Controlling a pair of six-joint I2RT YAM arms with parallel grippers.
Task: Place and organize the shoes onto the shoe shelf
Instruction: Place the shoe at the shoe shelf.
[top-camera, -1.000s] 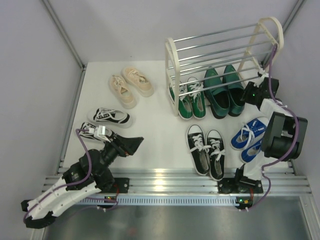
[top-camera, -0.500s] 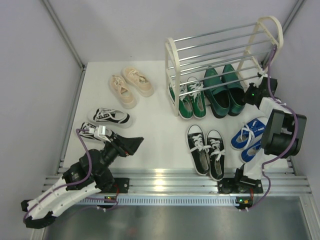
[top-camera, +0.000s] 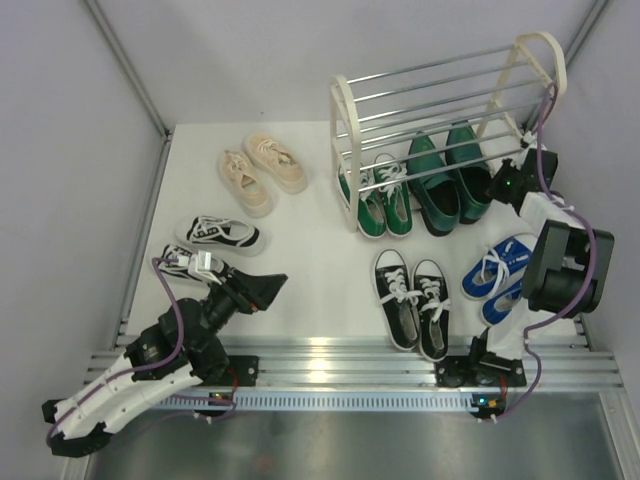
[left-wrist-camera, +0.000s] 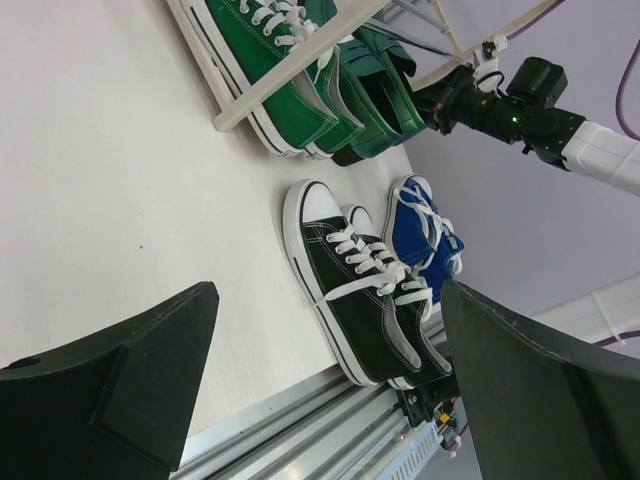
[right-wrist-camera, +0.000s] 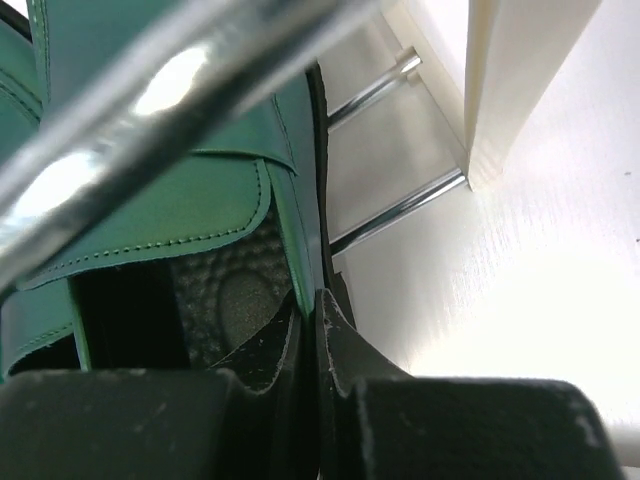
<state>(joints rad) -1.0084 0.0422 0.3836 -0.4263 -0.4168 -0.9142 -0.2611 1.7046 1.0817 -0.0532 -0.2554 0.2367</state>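
Your dark green loafers (top-camera: 447, 180) sat on the lowest level of the shoe shelf (top-camera: 341, 120), in its right half, their near ends poking out past the rods toward the arms. The right gripper (right-wrist-camera: 318, 318) was at the outer side of the right loafer. Your right wrist view showed its jaws pinched together on the thin upper edge of that shoe, beside the heel opening, with the shelf's cream end post and two silver rods just beyond. Next to the loafers, in the shelf's left half, stood the green canvas sneakers (top-camera: 380, 200). In front of the shelf, on the white table (top-camera: 310, 240), the black canvas sneakers (top-camera: 412, 300) lay side by side. Just to their right were the blue canvas sneakers (top-camera: 497, 272), partly hidden under the right arm. Well apart, on the left of the table, the cream chunky sneakers (top-camera: 262, 170) lay toward the back. The black-and-white striped sneakers (top-camera: 218, 233) lay nearer the arm bases, one of them half covered by the left wrist. The left gripper (top-camera: 262, 291) was at the near left of the table, jaws spread wide with nothing between them, pointing toward the black pair. It did not touch the surface.
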